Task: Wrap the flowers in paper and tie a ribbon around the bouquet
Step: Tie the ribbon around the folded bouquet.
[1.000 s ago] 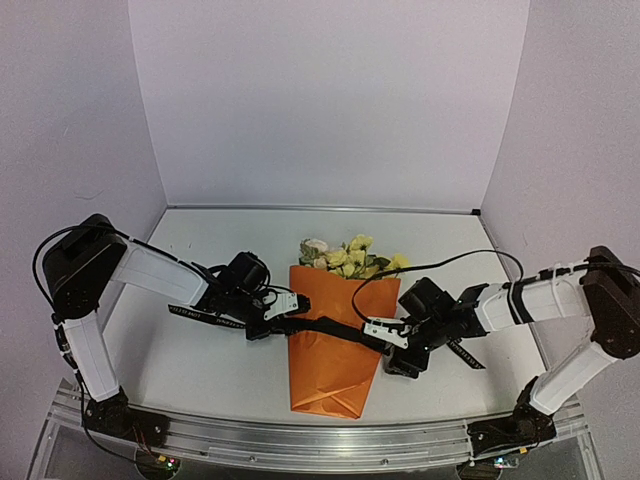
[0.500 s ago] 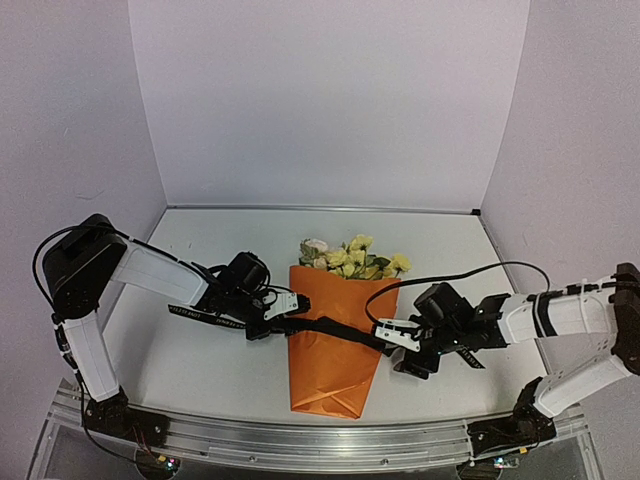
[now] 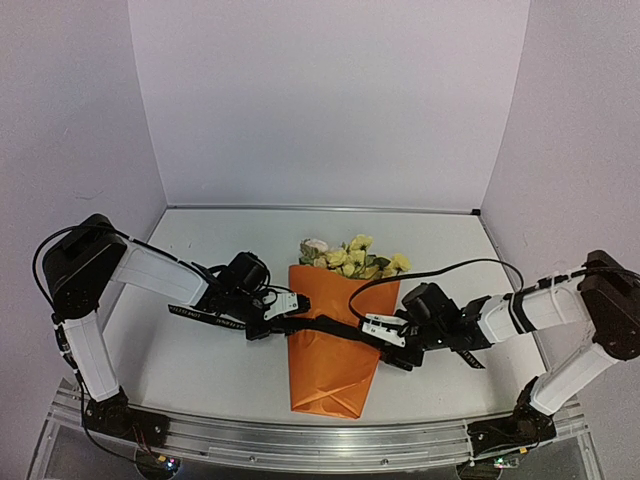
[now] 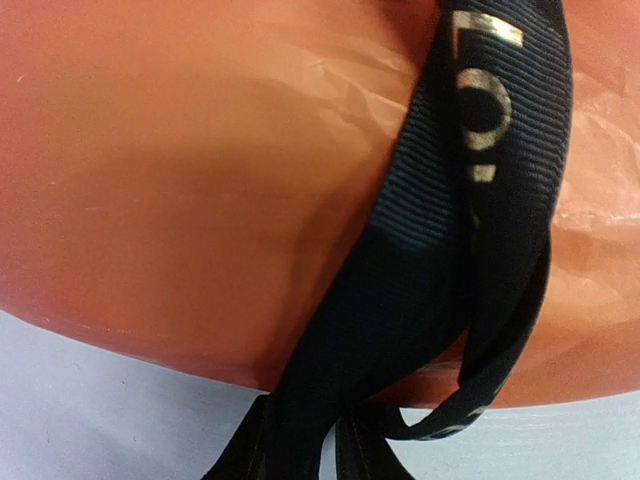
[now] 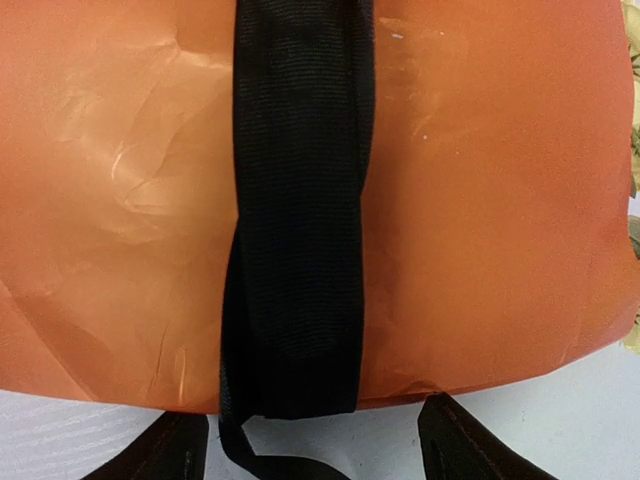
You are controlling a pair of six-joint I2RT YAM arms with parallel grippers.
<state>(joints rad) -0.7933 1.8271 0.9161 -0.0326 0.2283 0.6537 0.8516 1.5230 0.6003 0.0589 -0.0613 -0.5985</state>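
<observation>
The bouquet (image 3: pixel 333 345) lies mid-table as an orange paper (image 4: pixel 180 180) cone, its point toward the arms. Cream and yellow flowers (image 3: pixel 352 257) stick out at the far end. The black ribbon (image 3: pixel 330 325) crosses the cone. My left gripper (image 3: pixel 290 308) sits at the cone's left edge, shut on the ribbon (image 4: pixel 430 280), which runs down between its fingers (image 4: pixel 365 455). My right gripper (image 3: pixel 387 334) is at the cone's right edge, open. Its fingertips (image 5: pixel 470 450) stand wide apart either side of the ribbon (image 5: pixel 295 250), whose loose tail curls between them.
Ribbon tails trail on the white table (image 3: pixel 210 375) beyond each gripper: one at the left (image 3: pixel 195 314), one at the right (image 3: pixel 466 353). A metal rail (image 3: pixel 320 440) runs along the near edge. Lilac walls close in the back and sides. The right arm's cable (image 3: pixel 440 268) loops above it.
My right gripper drew back to the right, then came left again to the cone's right edge, still open. The left gripper and the bouquet have stayed put.
</observation>
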